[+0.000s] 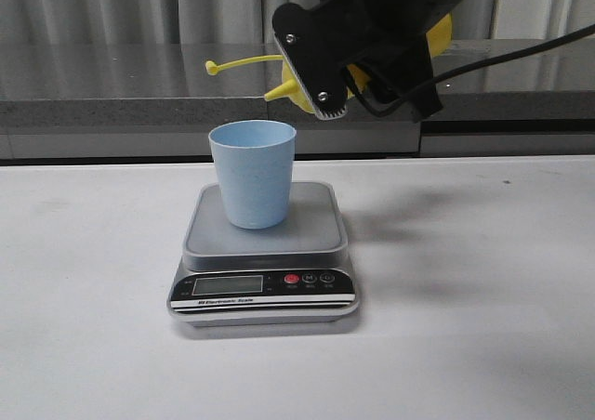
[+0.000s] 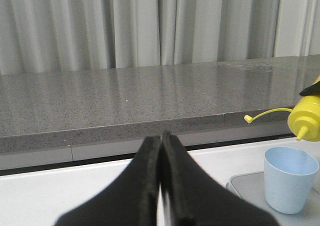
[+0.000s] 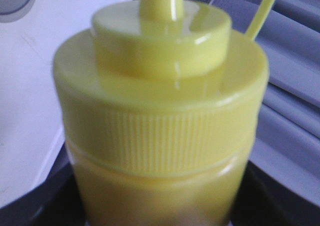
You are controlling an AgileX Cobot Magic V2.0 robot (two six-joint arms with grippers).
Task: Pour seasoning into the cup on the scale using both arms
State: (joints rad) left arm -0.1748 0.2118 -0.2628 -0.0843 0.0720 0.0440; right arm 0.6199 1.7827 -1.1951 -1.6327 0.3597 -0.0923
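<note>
The light blue cup (image 1: pixel 252 174) stands upright on the silver-grey scale (image 1: pixel 316 229), near the platform's left side. My right gripper (image 1: pixel 351 67) is shut on the yellow squeeze bottle (image 1: pixel 290 86) and holds it tilted above and to the right of the cup. The nozzle points down and left toward the cup's rim, and the tethered cap (image 1: pixel 212 66) hangs out to the left. The right wrist view is filled by the bottle's ribbed lid (image 3: pixel 160 111). My left gripper (image 2: pixel 161 135) is shut and empty, left of the cup (image 2: pixel 290 178) and the scale (image 2: pixel 245 185), and is out of the front view.
A grey stone ledge (image 1: pixel 112 95) runs along the back of the white table (image 1: pixel 465 327), with curtains behind it. The scale's display and red button (image 1: pixel 292 279) face the front. Cables (image 1: pixel 521 48) hang from the right arm.
</note>
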